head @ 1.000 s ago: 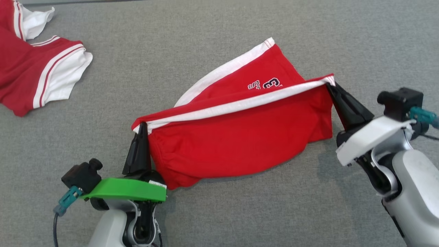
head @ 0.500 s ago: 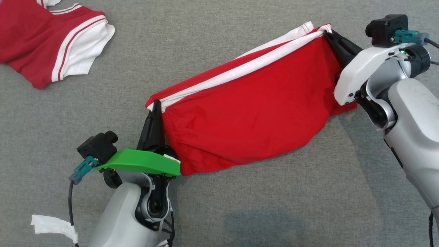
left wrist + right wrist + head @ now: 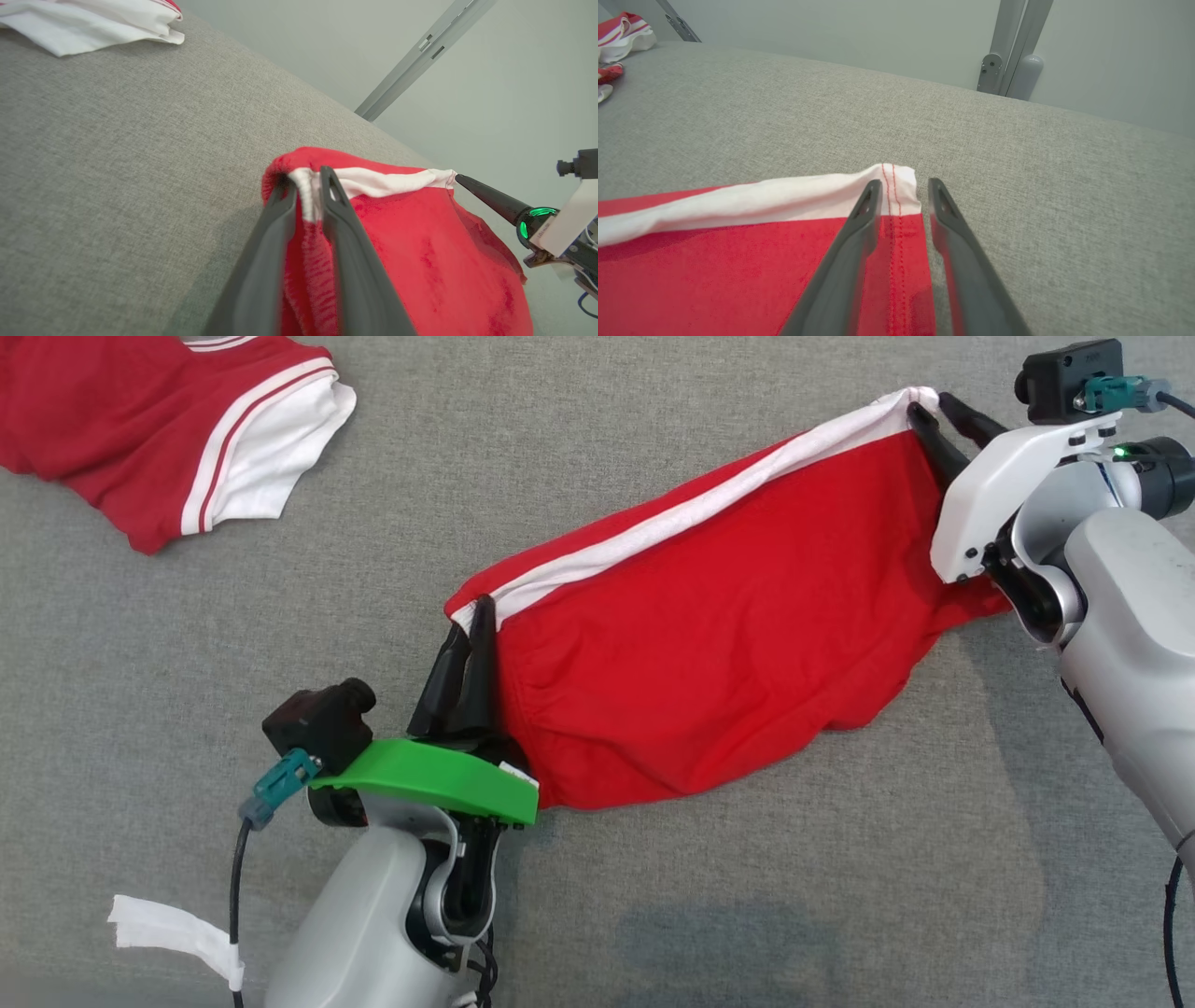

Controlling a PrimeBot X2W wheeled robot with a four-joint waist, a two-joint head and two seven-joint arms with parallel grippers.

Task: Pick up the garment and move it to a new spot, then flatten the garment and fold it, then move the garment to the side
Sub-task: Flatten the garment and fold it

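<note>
We see the red shorts lying on the grey surface, stretched in a slant from the lower left up to the upper right of the head view. Their white stripe runs along the far edge. The cloth sags and rumples along the near edge.

The left gripper is at the lower-left end of the stripe, fingers pointing up and away from us. In the left wrist view its fingers stand a narrow gap apart, with the white stripe and some red cloth of the shorts between them. We cannot tell from this angle whether they press the cloth or merely flank it.

The right gripper is at the upper-right corner of the shorts. In the right wrist view it stands clearly parted. The stitched white corner of the shorts is still raised off the surface between the fingers. The left finger lies over the red cloth, and the other is off its edge, so nothing is gripped there.

A second red-and-white garment lies at the far left, well apart from the shorts.
</note>
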